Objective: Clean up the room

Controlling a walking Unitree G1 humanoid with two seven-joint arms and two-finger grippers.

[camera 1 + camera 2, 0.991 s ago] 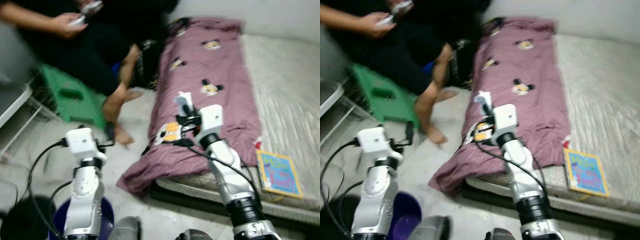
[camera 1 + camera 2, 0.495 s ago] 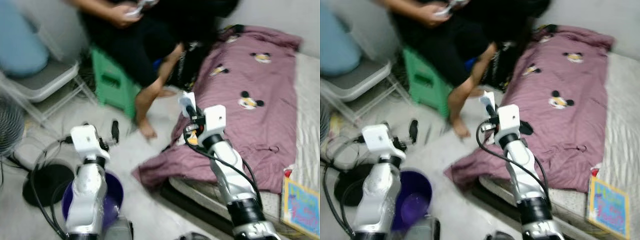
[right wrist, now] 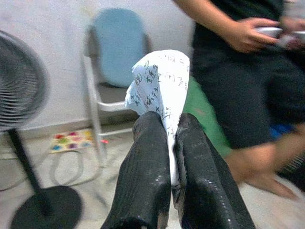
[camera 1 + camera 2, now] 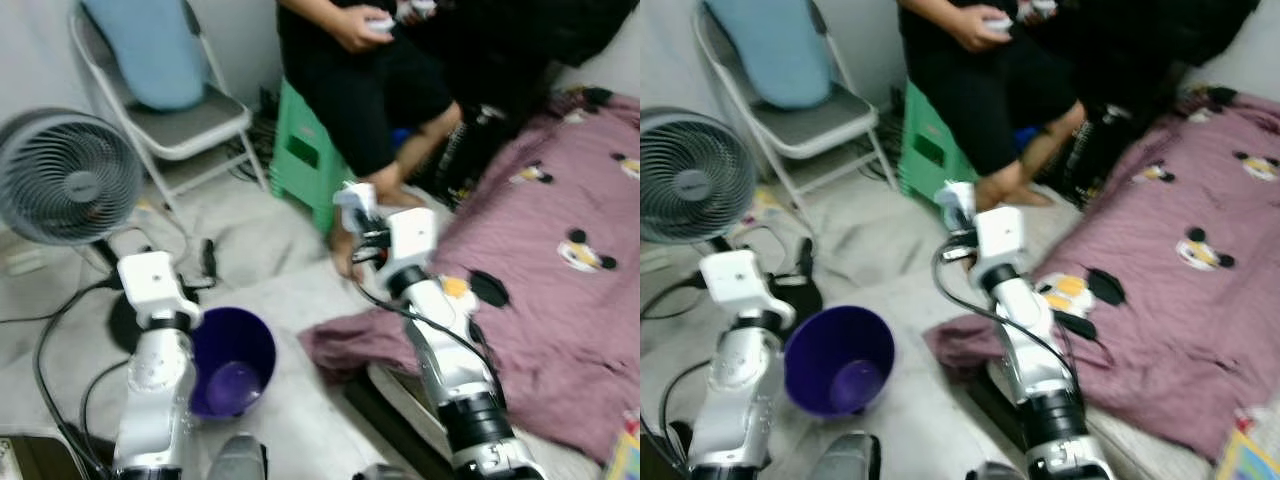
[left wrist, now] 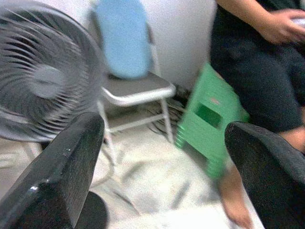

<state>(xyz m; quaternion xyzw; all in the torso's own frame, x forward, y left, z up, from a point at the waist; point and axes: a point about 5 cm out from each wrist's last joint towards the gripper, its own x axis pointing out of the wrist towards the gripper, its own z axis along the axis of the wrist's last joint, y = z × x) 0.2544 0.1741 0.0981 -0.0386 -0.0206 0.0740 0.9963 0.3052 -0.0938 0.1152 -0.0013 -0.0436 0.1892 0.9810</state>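
View's swung off the bed toward the floor — purple bin (image 4: 232,357) now at 7 o'clock. Right tool (image 3: 170,143) pinches printed paper (image 3: 159,83) — likely headed there; left tool (image 5: 157,162) spread wide, empty.

Pale floor (image 4: 250,250), white wall (image 5: 186,28). Folding chair (image 4: 170,110), fan (image 4: 65,175), green stool (image 4: 305,160); mattress with purple blanket (image 4: 560,290).
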